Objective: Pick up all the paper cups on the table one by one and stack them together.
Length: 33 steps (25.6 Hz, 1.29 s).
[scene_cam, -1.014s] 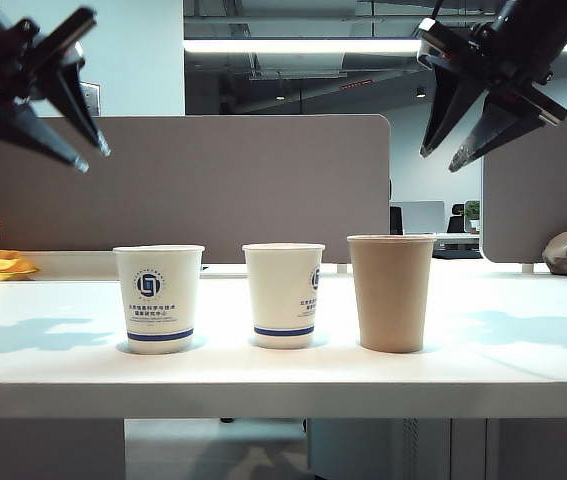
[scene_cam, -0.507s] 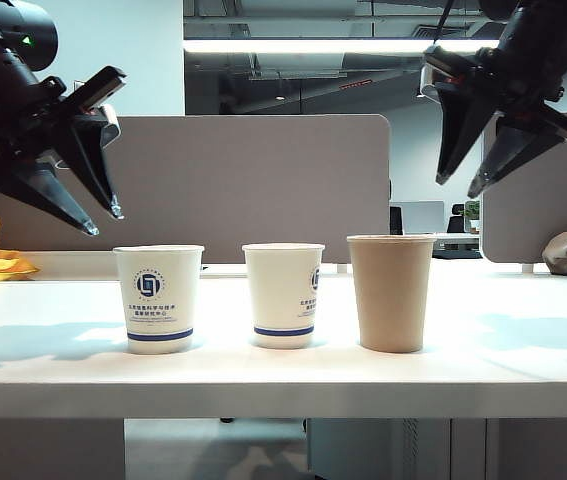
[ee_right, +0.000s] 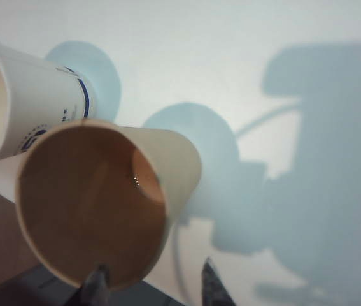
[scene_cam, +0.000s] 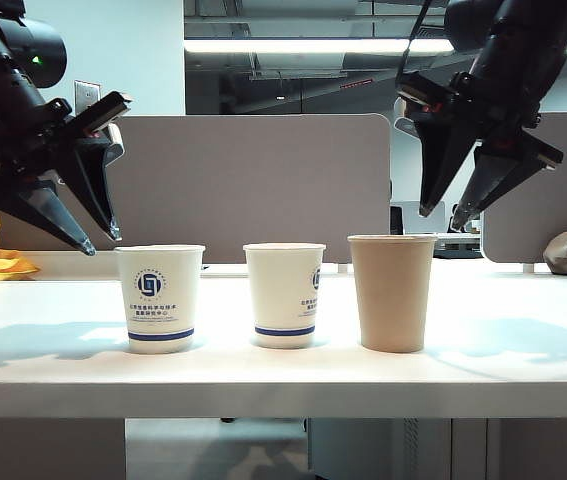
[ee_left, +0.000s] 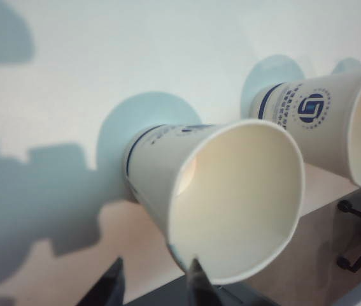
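Centrally on the table (scene_cam: 523, 340), three paper cups stand upright in a row parallel to its thick front edge, and the middle white cup (scene_cam: 284, 294) serves as the landmark. Just left of it, with a clear gap, stands the other white cup (scene_cam: 160, 297), its round blue logo facing the exterior camera. Just right of it, with a narrower gap, stands the taller brown cup (scene_cam: 392, 292). None of the three touches another, and all sit a little back from the front edge.

Up and to the left of the middle cup, the left gripper (scene_cam: 101, 240) hangs in the air with its jaws slightly apart and nothing between them; its tips are about level with the rim of the leftmost white cup and slightly outside it. In the left wrist view the fingertips (ee_left: 195, 273) straddle the near edge of that cup's (ee_left: 215, 194) open mouth, one tip overlapping the rim in the picture, with the landmark cup (ee_left: 333, 124) beyond.

Up and to the right of the middle cup, the right gripper (scene_cam: 440, 215) hovers above the brown cup's rim, jaws likewise apart and empty. The right wrist view looks into the brown cup (ee_right: 94, 204), with one fingertip (ee_right: 96, 284) over its rim.

Bare tabletop stretches wide on both outer sides of the row, and grey-brown partition panels (scene_cam: 253, 185) close off the far edge.
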{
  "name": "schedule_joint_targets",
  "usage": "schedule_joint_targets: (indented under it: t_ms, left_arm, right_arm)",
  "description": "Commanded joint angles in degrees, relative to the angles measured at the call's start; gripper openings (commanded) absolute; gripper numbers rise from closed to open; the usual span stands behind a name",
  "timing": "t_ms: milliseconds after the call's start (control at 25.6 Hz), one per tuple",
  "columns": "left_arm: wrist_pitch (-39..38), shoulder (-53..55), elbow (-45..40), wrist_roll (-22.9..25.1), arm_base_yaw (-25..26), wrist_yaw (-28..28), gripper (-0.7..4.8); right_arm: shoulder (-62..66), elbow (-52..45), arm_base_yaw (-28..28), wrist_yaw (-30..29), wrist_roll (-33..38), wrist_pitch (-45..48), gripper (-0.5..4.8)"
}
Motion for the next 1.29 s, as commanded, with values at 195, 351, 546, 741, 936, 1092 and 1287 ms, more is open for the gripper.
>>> schedule_joint_targets:
  t_ms: [195,351,546,741,936,1092,1287]
  left_arm:
    - [1.14,0.98,0.07,0.37,-0.07,-0.07,1.3]
    - [1.68,1.6,0.09,0.35,-0.09,-0.09,1.3]
    - [2.25,2.08,0.07,0.35,-0.09,-0.07,1.3]
    - [3.74,2.1,0.07,-0.17,-0.09,0.09,1.3]
    - [4.94,2.25,0.09,-0.35,-0.09,0.13,1.29]
    - [4.79,4.24,0.13,-1.16,-0.09,1.68,1.29]
    - [5.22,5.73,0.22,-1.16,-0.7,2.71,1.03]
  right_arm:
    - [0.04,0.31,-0.07,1.38,-0.17,0.98,1.7]
    - [0.74,0.31,-0.07,1.14,-0.17,1.2,1.7]
    - [2.34,0.33,0.04,0.66,-0.15,1.29,1.7]
    - [3.41,0.33,0.39,-1.55,-0.09,3.93,1.43]
    - [3.72,0.33,0.79,-1.86,-0.09,5.79,1.03]
    - [5.57,0.33,0.98,-2.25,-0.09,5.66,1.03]
    - [6.64,0.35,1.03,-3.13,-0.09,5.75,0.95]
